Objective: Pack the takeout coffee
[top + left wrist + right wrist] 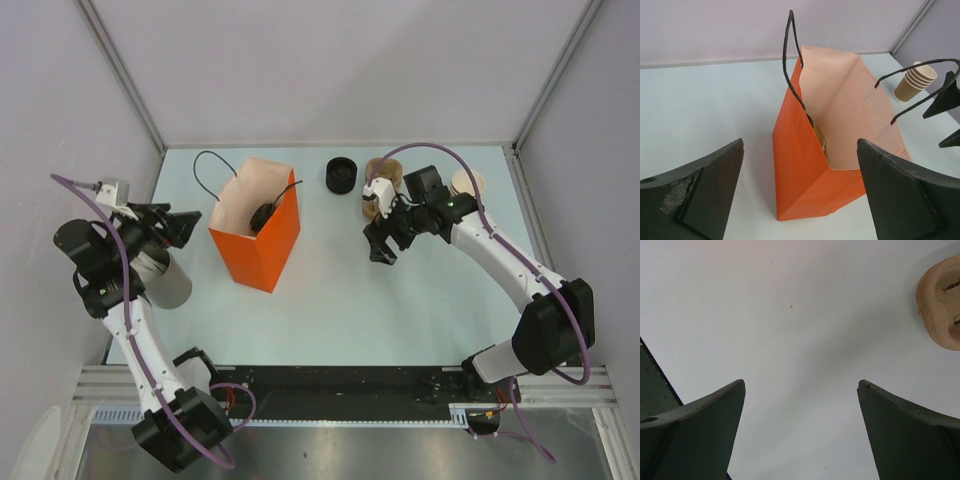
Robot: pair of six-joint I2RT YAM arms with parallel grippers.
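As the left claw (194, 227) and right claw (386, 250) both gaped wide and empty, the lidded cup (263, 215) sat, seemingly upright, inside the orange bag (250, 258), straight ahead of the left one.

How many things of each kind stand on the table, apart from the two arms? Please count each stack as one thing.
Orange paper bag: 1
Stack of tan cups: 1
Brown cardboard carrier: 1
Pile of black round lids: 1
Pale round container: 1
Total: 5
Something tan sits inside the bag, too hidden to name, so it is not counted.
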